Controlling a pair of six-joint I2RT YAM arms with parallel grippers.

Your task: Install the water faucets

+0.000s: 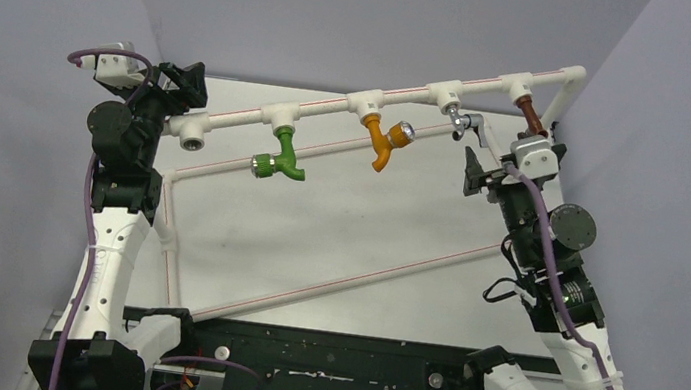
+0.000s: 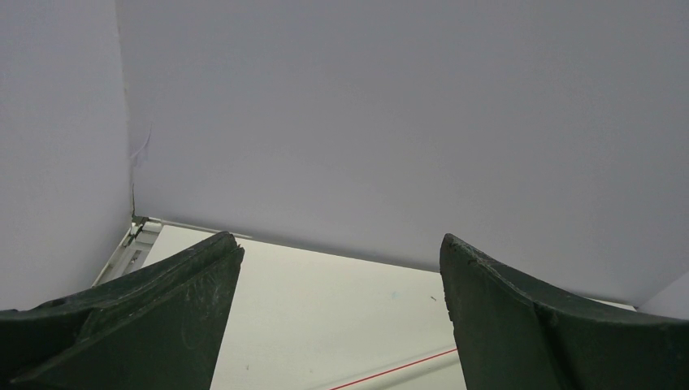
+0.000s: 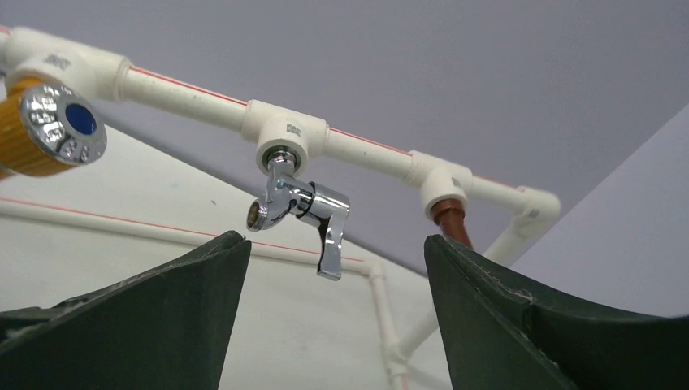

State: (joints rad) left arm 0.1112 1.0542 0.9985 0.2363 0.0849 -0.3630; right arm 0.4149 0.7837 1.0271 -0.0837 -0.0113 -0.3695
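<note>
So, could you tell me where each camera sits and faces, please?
Top: above and behind, looking down on table and pipes; left arm, right arm show.
Left wrist: on the left arm, facing the back wall; open fingers show.
Right wrist: on the right arm, looking forward at the chrome tap; open fingers show.
Shared: top and right wrist show chrome tap, orange tap.

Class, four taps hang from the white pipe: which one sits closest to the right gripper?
The chrome tap, between the orange tap and brown tap; only it is bare shiny metal.
</note>
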